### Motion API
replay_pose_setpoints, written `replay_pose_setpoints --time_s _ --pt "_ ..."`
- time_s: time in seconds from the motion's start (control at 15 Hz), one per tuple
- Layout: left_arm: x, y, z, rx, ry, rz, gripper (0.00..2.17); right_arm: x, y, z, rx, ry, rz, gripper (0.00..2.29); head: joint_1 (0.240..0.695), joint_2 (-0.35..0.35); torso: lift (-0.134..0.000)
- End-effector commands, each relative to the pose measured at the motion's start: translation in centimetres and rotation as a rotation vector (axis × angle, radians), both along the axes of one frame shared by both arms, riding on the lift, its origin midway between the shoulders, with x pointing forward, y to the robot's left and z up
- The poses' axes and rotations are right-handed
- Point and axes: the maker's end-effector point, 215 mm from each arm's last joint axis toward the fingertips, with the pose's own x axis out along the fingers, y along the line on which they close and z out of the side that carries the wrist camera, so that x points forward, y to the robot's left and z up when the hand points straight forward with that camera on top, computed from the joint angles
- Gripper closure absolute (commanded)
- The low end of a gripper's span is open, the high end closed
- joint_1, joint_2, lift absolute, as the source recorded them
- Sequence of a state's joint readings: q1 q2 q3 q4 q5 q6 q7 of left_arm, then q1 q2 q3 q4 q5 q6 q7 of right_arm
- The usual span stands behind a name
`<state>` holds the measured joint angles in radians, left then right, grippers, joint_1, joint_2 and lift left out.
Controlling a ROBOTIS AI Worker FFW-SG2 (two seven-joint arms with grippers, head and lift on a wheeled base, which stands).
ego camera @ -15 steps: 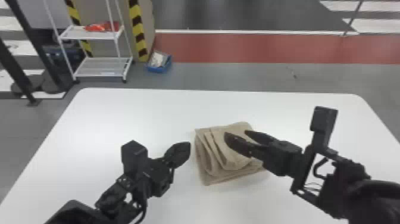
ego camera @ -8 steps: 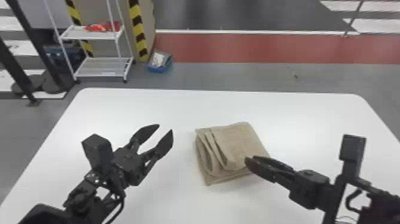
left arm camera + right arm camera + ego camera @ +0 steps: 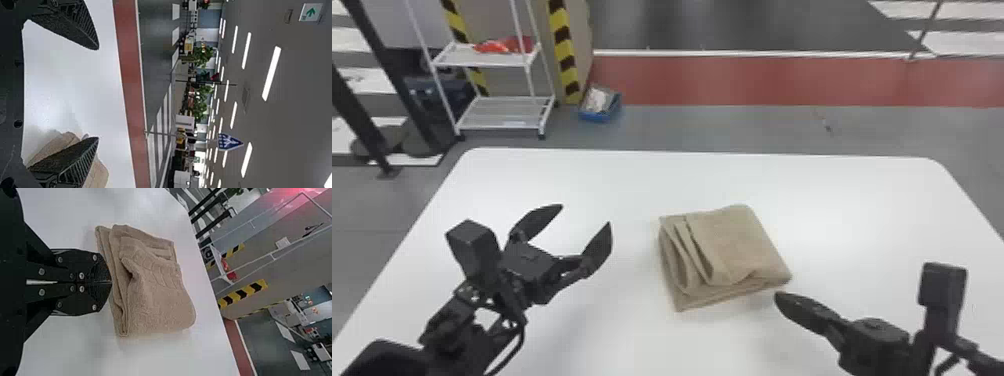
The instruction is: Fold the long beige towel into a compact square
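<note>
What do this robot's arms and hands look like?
All black. The left arm and right arm each carry a boxy block and cable. The left gripper has pointed fingers with ribbed faces; the right gripper shows silvery screws.

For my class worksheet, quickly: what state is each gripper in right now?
Left gripper: open, jaws wide apart, nothing between them.
Right gripper: closed, jaws together, holding nothing, near the folded beige towel.

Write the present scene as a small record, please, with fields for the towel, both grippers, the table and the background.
towel: beige towel, folded into a rough square, layered edges on its left side
left gripper: left gripper, open, left of the towel
right gripper: right gripper, shut, by the towel's near right corner
table: white table
background: white shelf rack, blue box
</note>
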<state>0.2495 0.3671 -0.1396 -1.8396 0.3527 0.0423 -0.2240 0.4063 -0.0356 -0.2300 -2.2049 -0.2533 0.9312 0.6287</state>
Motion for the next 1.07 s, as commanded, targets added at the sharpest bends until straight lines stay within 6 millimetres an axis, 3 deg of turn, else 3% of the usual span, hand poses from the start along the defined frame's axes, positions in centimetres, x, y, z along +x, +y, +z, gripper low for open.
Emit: replay_pose_setpoints --time_s 0.0,0.27,0.6,0.87,0.93,1.0 --pt "0.1 0.2 0.2 0.001 -0.006 0.0 0.04 0.9 -0.4 -1.8 -0.04 0.024 -0.009 1.77 0.695 -0.005 -0.124" --pt "0.0 0.8 0.1 -0.002 -0.005 0.01 0.04 4.0 -1.0 -3.8 -0.074 0.042 -0.041 1.77 0.695 -0.009 -0.124" --pt "-0.1 0.7 0.0 -0.008 -0.003 0.001 0.04 10.1 -0.7 -2.6 -0.094 0.035 -0.053 1.77 0.695 -0.012 -0.124" --pt "0.1 1.5 0.4 -0.012 -0.01 0.01 0.04 16.5 0.5 -1.9 -0.104 0.045 -0.045 1.77 0.695 0.0 -0.124" --pt "0.1 1.6 0.2 -0.015 -0.006 0.011 0.04 17.5 0.8 -1.6 -0.106 0.026 -0.039 1.77 0.695 0.005 -0.124" --pt "0.2 1.9 0.2 -0.016 -0.016 0.016 0.04 16.8 1.0 -2.0 -0.094 0.035 -0.03 1.77 0.695 0.012 -0.124"
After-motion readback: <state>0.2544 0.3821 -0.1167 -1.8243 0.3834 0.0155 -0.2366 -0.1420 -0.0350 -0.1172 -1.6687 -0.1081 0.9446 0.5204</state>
